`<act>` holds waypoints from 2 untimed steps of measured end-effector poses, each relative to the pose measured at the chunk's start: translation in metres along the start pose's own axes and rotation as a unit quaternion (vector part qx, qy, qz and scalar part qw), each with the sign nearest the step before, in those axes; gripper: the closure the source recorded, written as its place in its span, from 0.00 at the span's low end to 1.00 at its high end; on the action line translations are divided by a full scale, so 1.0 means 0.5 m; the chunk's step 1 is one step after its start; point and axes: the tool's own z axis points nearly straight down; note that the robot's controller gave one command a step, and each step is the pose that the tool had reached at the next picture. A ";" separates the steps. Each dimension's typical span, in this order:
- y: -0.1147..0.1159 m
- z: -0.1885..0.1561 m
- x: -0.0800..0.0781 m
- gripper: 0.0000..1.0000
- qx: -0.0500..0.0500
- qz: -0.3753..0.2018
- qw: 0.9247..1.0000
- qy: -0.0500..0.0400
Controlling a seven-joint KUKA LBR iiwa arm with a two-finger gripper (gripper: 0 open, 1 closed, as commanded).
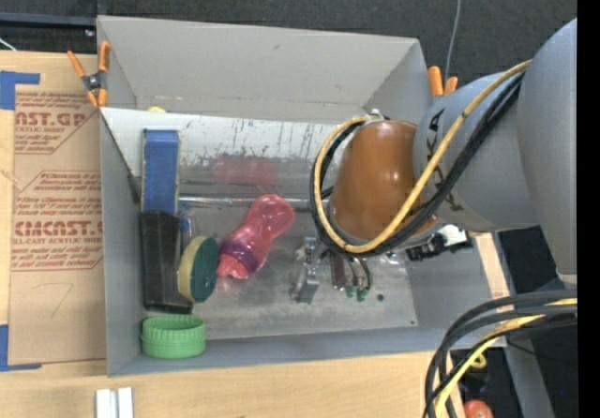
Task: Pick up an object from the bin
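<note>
Gripper (306,277) hangs low over bare floor in the right half of the bin (262,60); whether it is apart or together cannot be told. Just to its left a pink bottle (255,235) lies slantwise mid-bin, its cap end beside a green-and-cream disc (197,268). A black block (159,257) and a blue block (160,168) line the left wall. A green ring (173,335) lies in the near-left corner.

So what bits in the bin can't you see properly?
- Bin floor, right side: hidden under the arm.
- Black block, left side: too dark to tell what it is.
- Yellow speck, back-left corner: too small to name.
- Pincer, right of the pink bottle: from above, you cannot tell whether it touches the floor.
</note>
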 end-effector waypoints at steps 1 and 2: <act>0.001 0.000 0.000 0.00 0.000 0.000 1.000 0.000; 0.001 0.000 0.000 0.00 0.000 0.000 1.000 0.000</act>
